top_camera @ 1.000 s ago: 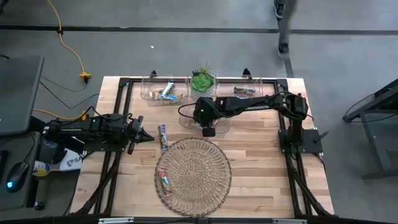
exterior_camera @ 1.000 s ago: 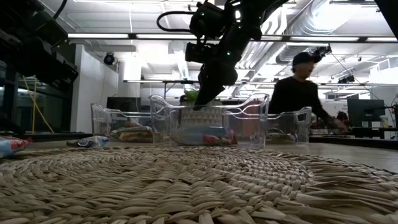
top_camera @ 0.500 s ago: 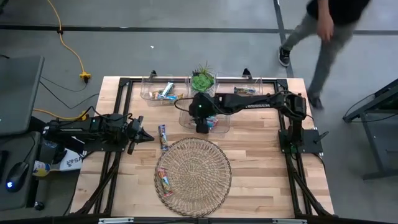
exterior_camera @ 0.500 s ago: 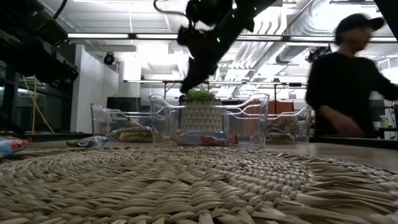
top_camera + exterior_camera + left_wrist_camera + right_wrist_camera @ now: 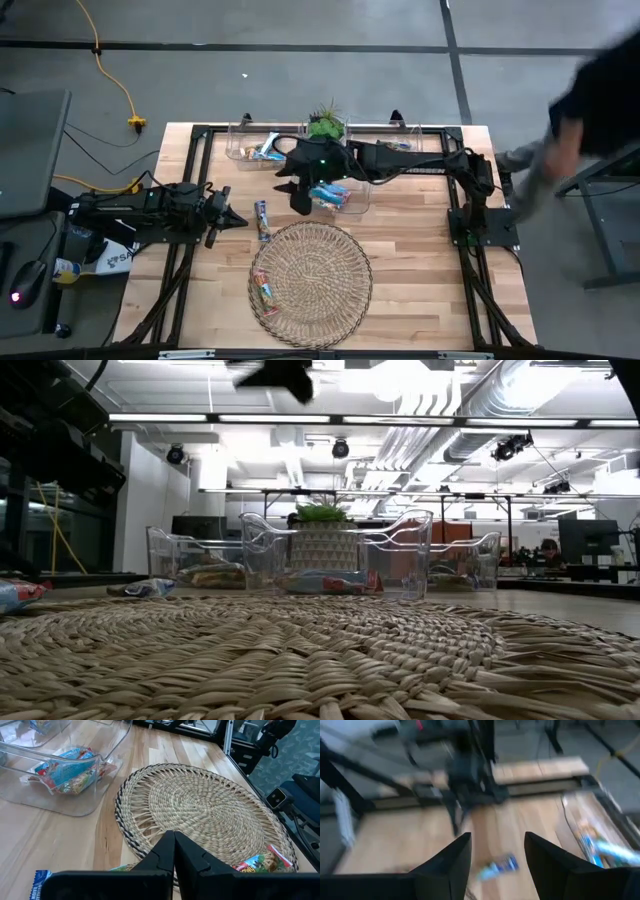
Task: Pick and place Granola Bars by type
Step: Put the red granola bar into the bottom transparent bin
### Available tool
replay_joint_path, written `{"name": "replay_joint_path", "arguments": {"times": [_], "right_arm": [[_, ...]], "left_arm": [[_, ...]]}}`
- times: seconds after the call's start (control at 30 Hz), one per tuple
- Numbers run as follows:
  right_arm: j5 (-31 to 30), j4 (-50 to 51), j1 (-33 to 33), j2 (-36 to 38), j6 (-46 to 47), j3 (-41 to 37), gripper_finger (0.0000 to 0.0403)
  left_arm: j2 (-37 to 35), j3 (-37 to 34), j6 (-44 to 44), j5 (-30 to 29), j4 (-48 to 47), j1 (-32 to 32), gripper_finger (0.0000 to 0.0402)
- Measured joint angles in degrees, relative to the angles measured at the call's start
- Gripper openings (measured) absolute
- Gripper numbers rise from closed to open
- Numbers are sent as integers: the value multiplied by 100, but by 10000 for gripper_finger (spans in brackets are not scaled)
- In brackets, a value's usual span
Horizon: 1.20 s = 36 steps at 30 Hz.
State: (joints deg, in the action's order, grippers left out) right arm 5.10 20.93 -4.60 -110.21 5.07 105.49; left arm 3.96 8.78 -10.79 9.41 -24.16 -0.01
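**Right claw empty over the middle bin; the loose bar lies toward the left arm**

We see the right gripper [image 5: 297, 190] hanging above the near-left corner of the middle clear bin [image 5: 358, 205], its two fingers spread with nothing between them, as its own wrist view shows. The left gripper [image 5: 238, 221] waits at the table's left side, fingers pressed together and empty.

The nearest unsorted granola bar [image 5: 262, 219], blue-ended, lies flat on the bare wood between the two claws, just beside the left fingertips and a little way from the right claw, toward the left arm and the tray. Its long axis runs from the table's back to its front. We judge that the left arm is closer, but the open right claw is readier.

One more bar rests on the left edge of the round wicker tray [image 5: 330, 250]. Sorted bars [image 5: 330, 194] already sit in the middle bin, others in the back-left bin [image 5: 238, 152].

The table is pale wood planks. A blurred person [image 5: 590, 110] passes on the grey floor at the right.
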Motion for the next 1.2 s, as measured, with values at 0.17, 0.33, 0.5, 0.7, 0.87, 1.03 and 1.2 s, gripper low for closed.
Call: {"name": "replay_joint_path", "arguments": {"times": [0.17,0.33,0.5,0.7,0.87,1.03,1.2], "right_arm": [[4,-649,308,4,564,296,167],[195,-1307,610,4,1397,370,167],[461,-1661,894,4,2218,346,168],[57,-1906,1316,4,2507,341,168],[-738,-2110,1653,2,2318,339,168],[-1225,-2551,1894,-122,2298,339,168],[-1334,-2854,2085,-420,2519,399,168]], "left_arm": [[1,0,0,0,0,0,1],[-1,0,0,0,1,0,1],[1,-2,0,0,0,0,1],[1,-1,0,0,0,0,1],[1,-2,0,0,0,0,1],[-1,0,0,0,2,0,1],[-1,0,0,2,0,0,1]]}}
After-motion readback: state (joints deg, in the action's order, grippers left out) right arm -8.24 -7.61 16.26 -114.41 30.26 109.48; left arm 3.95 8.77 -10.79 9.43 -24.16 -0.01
